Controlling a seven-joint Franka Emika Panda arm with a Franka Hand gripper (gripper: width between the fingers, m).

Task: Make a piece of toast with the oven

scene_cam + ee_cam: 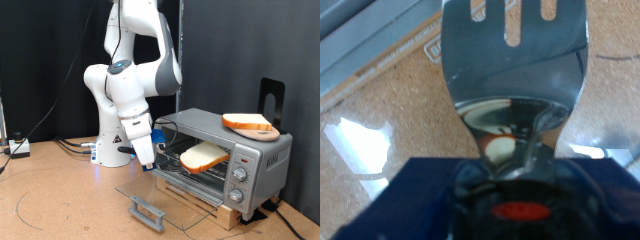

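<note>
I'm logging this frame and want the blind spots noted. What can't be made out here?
- Gripper: fingers too small in the exterior view; in the wrist view a metal spatula fills the picture and hides them.
- Piece of toast: its far end is hidden inside the oven.
- Oven knobs: settings too small to read.

Fig.: access to oven (225, 150). Door (165, 195) lies flat, opening unblocked by it. Piece of toast (203, 156) sits in front opening w/ room above it. My gripper (146, 150) w/ spatula (515, 60) sits just beside opening's left edge (exterior view). Bread slice (250, 124) occupies roof. Bare tabletop (60, 195) gives free passage at left.
</note>
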